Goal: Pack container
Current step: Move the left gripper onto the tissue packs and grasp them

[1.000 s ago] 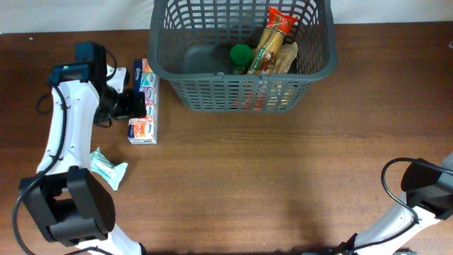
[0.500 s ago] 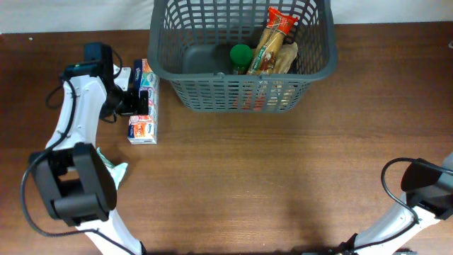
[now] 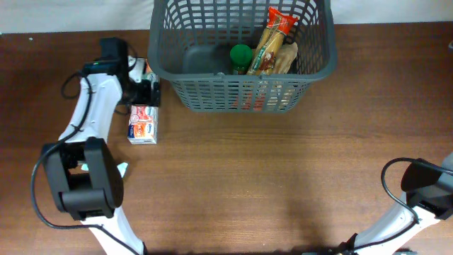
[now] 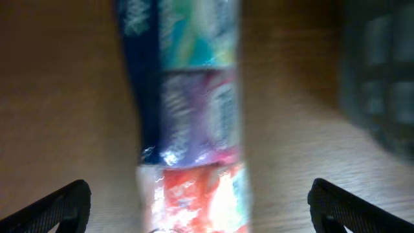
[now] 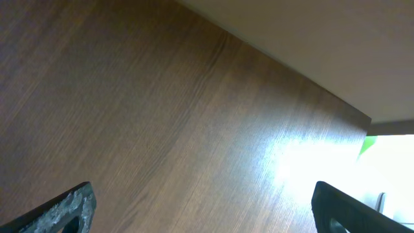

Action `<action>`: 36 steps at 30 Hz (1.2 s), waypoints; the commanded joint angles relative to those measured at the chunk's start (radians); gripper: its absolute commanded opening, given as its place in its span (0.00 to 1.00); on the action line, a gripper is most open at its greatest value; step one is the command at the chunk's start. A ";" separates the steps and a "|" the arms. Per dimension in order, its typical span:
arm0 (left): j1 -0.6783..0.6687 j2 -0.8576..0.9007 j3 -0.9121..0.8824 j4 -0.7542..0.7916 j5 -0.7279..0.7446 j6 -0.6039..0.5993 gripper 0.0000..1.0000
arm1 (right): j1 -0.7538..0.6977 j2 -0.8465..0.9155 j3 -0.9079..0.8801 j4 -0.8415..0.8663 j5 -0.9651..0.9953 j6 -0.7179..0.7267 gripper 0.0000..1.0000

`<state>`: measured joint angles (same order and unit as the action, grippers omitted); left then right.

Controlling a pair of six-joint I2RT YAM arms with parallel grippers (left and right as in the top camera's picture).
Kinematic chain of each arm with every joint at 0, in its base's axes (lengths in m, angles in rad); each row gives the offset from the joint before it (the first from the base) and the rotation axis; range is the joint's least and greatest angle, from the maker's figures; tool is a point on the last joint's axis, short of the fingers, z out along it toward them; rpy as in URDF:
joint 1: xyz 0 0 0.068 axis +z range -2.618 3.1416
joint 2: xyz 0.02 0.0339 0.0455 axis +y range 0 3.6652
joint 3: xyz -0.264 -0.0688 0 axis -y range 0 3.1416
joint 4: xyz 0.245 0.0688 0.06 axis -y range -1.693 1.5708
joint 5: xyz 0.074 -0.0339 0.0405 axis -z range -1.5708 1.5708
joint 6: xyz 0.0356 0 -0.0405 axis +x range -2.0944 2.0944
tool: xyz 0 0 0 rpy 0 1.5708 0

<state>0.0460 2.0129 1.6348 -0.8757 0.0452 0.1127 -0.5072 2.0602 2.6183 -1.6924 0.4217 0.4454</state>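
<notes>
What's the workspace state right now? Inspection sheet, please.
Surface: brown wooden table, no spills seen.
Job's things: grey basket at the far edge, holding a green cap and long packets. A multicoloured pack lies on the table to its left.
Clutter: teal wrapper, partly hidden by the left arm.
Grippers: left hand open, straddling the multicoloured pack. Right hand open over the table.
Cables: black cable loops at the left arm and right arm, both apart from the items.
Surroundings: white wall behind the table, nothing else seen.
</notes>
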 commanded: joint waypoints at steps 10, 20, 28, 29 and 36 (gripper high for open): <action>-0.031 0.060 0.011 0.023 -0.054 -0.010 0.99 | -0.004 0.002 -0.002 -0.006 0.016 0.008 0.99; -0.029 0.151 0.011 0.019 -0.053 -0.010 0.99 | -0.004 0.002 -0.002 -0.006 0.016 0.008 0.99; -0.026 0.190 0.010 0.016 -0.053 -0.010 0.99 | -0.004 0.002 -0.002 -0.006 0.016 0.008 0.99; -0.025 0.190 0.010 0.016 -0.053 -0.010 0.99 | -0.004 0.002 -0.002 -0.006 0.016 0.008 0.99; 0.002 0.190 0.010 0.008 -0.049 -0.010 0.81 | -0.004 0.002 -0.002 -0.006 0.016 0.008 0.99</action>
<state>0.0273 2.1921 1.6348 -0.8589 -0.0105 0.1020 -0.5072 2.0602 2.6183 -1.6924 0.4217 0.4454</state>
